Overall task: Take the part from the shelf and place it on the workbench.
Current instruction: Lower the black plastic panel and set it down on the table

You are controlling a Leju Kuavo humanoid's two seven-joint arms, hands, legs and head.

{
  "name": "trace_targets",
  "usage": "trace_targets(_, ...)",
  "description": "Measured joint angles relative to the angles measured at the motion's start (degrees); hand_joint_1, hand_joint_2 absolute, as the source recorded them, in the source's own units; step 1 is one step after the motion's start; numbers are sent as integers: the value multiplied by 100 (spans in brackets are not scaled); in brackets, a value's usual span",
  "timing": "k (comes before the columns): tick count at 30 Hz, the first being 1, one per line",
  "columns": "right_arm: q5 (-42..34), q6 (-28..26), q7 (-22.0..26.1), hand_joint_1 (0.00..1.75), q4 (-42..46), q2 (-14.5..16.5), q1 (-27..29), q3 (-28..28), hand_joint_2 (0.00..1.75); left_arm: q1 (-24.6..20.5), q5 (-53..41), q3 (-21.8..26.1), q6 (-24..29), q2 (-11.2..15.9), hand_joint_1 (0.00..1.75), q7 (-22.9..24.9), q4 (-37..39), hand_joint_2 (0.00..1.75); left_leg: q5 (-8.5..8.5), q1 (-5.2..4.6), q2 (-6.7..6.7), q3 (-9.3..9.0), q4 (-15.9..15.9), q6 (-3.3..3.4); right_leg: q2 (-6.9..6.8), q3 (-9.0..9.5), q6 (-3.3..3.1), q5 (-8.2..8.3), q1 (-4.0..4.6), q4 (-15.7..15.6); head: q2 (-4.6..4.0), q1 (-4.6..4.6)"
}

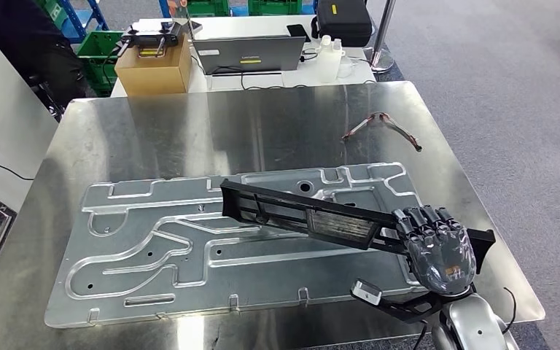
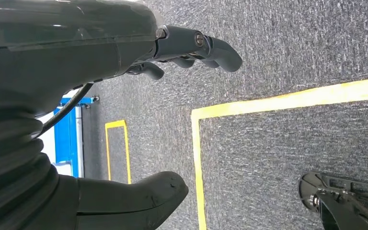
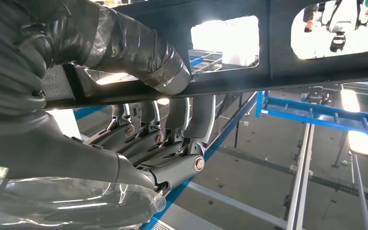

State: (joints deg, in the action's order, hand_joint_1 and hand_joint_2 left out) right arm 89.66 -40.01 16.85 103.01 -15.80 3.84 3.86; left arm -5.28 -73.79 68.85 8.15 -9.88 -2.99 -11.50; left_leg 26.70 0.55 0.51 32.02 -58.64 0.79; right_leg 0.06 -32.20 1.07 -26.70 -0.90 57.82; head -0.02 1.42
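Note:
The part (image 1: 299,211) is a long black plastic frame with slots. It stretches from the middle of the steel workbench (image 1: 189,124) toward the near right corner, over a large stamped metal panel (image 1: 189,255). My right hand (image 1: 437,244) grips its near right end. In the right wrist view the fingers (image 3: 172,129) wrap a bar of the part (image 3: 278,48) with the thumb across it. I cannot tell whether the part's far end touches the panel. My left hand (image 2: 124,96) hangs over grey carpet, fingers apart, holding nothing.
A red-brown bent wire harness (image 1: 379,125) lies on the bench at the back right. Behind the bench a white table carries a cardboard box (image 1: 154,65), a laptop (image 1: 248,52), a black bag (image 1: 344,20) and white bottles. A person (image 1: 14,36) stands at far left.

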Motion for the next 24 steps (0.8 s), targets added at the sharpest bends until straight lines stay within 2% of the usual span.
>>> trace_targets(24,0,-1,0,175,0,-2,0,-8,175,0,0,0,0,2,0,0,0,175,0,0,0,0,0,0,0,0,0,0,0,0,0,0)
